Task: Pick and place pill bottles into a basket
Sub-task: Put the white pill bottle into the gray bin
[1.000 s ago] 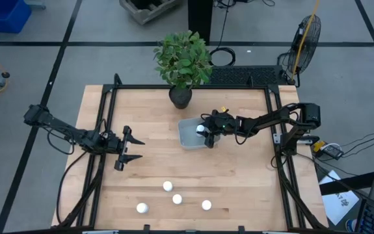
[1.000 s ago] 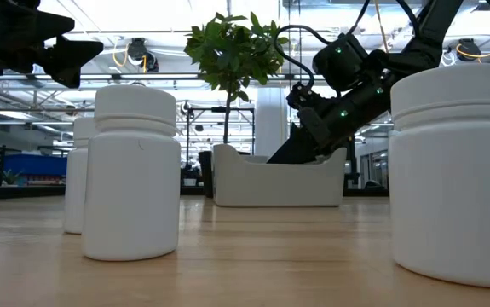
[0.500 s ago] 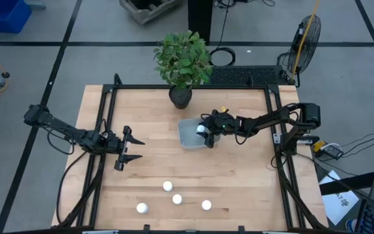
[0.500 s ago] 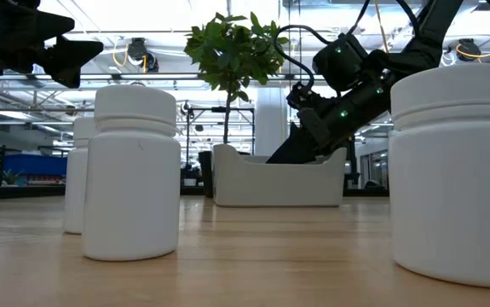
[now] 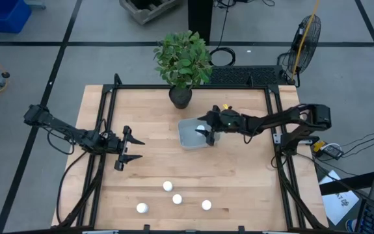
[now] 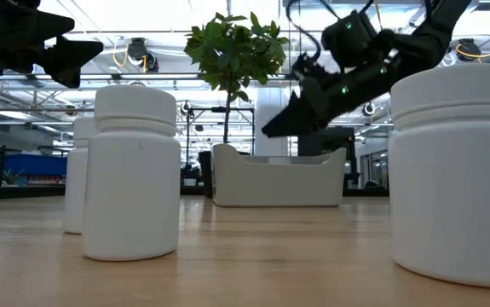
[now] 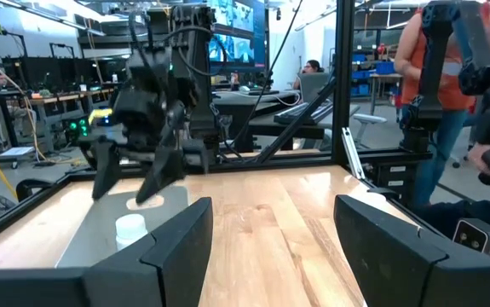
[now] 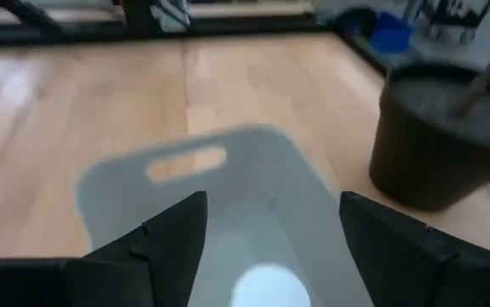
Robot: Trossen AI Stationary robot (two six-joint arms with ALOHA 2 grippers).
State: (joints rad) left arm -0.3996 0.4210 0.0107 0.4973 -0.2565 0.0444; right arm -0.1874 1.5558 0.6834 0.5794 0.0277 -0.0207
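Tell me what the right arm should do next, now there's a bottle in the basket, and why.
Probably swing over to the loose bottles near the front edge. The right gripper hangs open and empty above the basket, with one bottle standing inside beneath it, and four are still on the table.

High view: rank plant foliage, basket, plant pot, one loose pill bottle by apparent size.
1. Plant foliage, largest.
2. Basket, partly covered by the right arm.
3. Plant pot, partly hidden under leaves.
4. Pill bottle, clearly smallest.
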